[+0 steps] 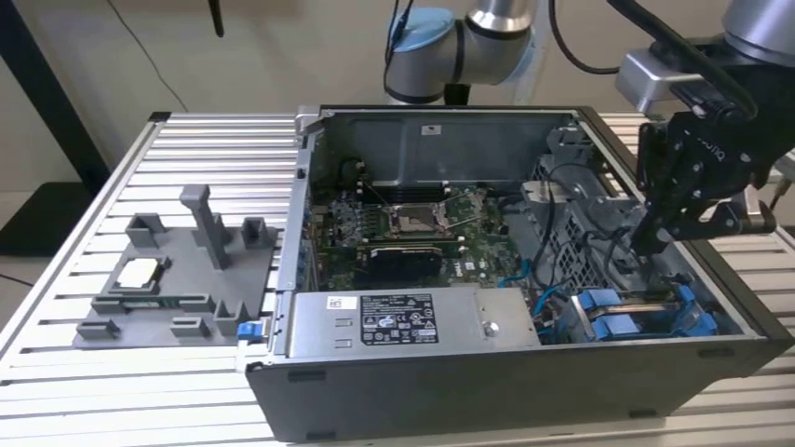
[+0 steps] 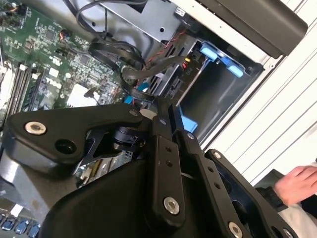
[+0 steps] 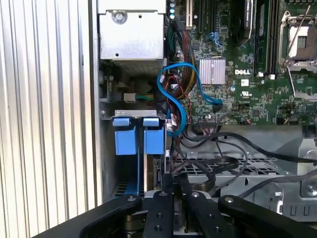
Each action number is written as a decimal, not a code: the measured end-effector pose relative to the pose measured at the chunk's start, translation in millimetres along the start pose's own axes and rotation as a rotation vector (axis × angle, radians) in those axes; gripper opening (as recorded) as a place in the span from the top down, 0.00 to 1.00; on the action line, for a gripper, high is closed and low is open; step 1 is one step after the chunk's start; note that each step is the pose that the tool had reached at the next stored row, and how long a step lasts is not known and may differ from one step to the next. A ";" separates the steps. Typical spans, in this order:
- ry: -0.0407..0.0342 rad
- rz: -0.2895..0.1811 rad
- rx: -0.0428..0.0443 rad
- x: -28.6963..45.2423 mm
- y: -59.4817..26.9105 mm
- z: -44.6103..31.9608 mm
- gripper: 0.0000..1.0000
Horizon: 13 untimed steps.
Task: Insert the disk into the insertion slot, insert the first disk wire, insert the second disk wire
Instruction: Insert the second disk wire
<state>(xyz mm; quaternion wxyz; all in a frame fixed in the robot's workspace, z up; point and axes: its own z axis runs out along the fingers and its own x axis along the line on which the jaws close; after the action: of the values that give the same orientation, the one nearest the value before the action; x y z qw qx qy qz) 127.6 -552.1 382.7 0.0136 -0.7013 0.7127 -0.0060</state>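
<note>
Down inside the open case, your claw (image 3: 173,182) hangs clenched, its fingers (image 3: 164,198) drawn together with hardly a gap. You cannot tell from either wrist view whether a wire is pinched between them.

Just past the tips runs a tangle of black wires (image 3: 233,144), and in the second wrist view the tips sit against a black lead (image 2: 148,74) that heads toward the bay. I judge you are on a wire step, not the disk step.

Just beside the claw, two blue-fronted carriers stand side by side in the slot (image 2: 213,99). The nearer one I take for the disk (image 3: 154,141), already seated. The other carrier (image 3: 125,141) touches or nearly touches it on the far side, and which is truly yours is not certain.

If so, the next move calls for a fine line-up. The plug must meet the disk's socket squarely, among loose wires that can snag.

Farther out, a blue cable (image 3: 178,106) loops toward the board (image 3: 247,84). In the exterior view the claw (image 1: 656,237) is above the blue frames, near that view's right. A person's hand (image 2: 297,183) rests outside the case.
</note>
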 end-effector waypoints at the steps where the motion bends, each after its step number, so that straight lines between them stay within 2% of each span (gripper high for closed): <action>1: 0.0017 0.000 0.0000 0.0 0.8 1.3 0.84; 7: 0.0023 0.000 -0.0004 1.4 1.5 7.9 0.84; 13: 0.0024 0.000 -0.0019 6.4 1.6 14.2 0.84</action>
<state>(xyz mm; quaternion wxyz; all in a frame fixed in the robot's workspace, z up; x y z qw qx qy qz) 126.3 -558.3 368.4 0.0121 -0.7014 0.7127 -0.0061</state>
